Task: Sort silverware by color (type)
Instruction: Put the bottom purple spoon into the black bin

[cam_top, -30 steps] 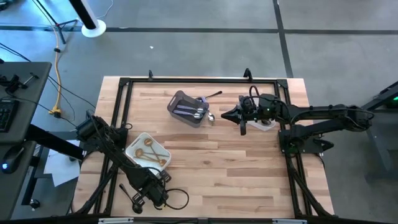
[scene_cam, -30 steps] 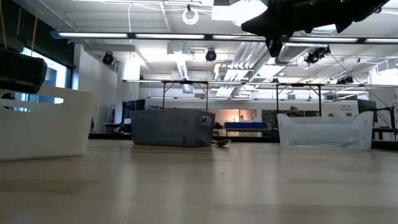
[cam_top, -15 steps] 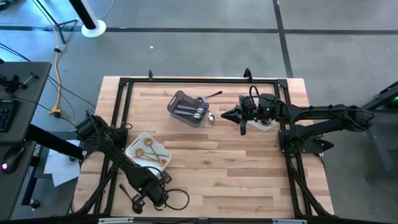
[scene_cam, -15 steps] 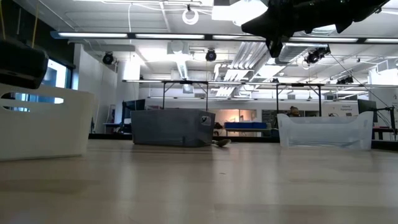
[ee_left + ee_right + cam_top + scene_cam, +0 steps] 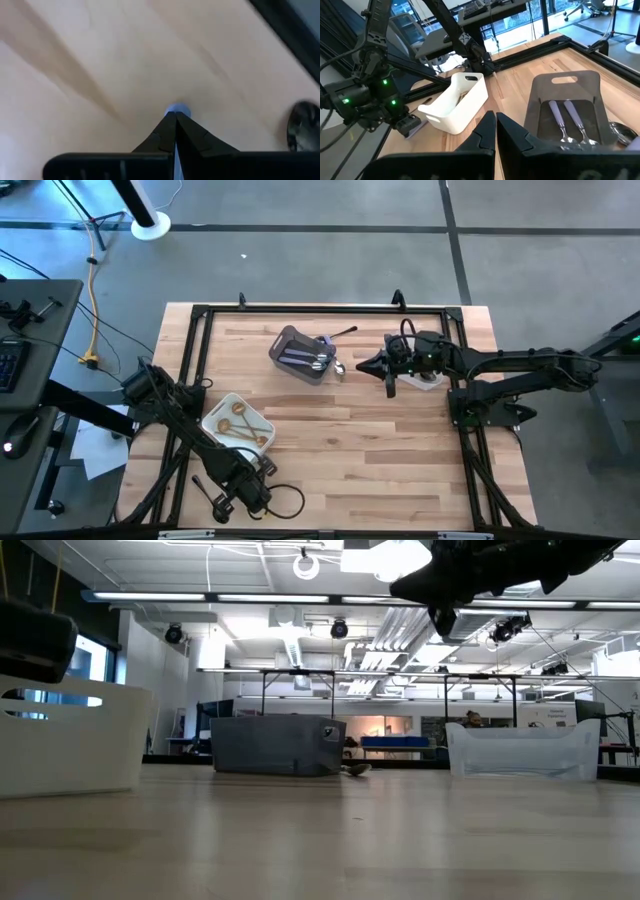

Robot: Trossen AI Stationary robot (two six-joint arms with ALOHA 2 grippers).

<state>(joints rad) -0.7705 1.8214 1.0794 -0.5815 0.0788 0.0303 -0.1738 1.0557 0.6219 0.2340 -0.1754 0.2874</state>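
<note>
Two arms work at one table [image 5: 380,450], each ending in one hand. Three containers stand on it: one white tray [image 5: 238,423], one grey bin [image 5: 300,353], one clear tub [image 5: 522,750]. Two lilac-handled pieces [image 5: 567,120] lie in the bin, three gold spoons [image 5: 237,420] in the tray, one black piece [image 5: 343,333] beside the bin.

tray [image 5: 222,414] front-left holding 3 spoons [image 5: 240,409]; bin [image 5: 290,340] behind holds silverware [image 5: 300,359].

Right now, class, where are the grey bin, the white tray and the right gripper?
grey bin [image 5: 300,354], high view, on its floor among the spoons.
white tray [image 5: 456,103], right wrist view, on its near side wall.
right gripper [image 5: 495,131], right wrist view, between its shut fingertips.
</note>
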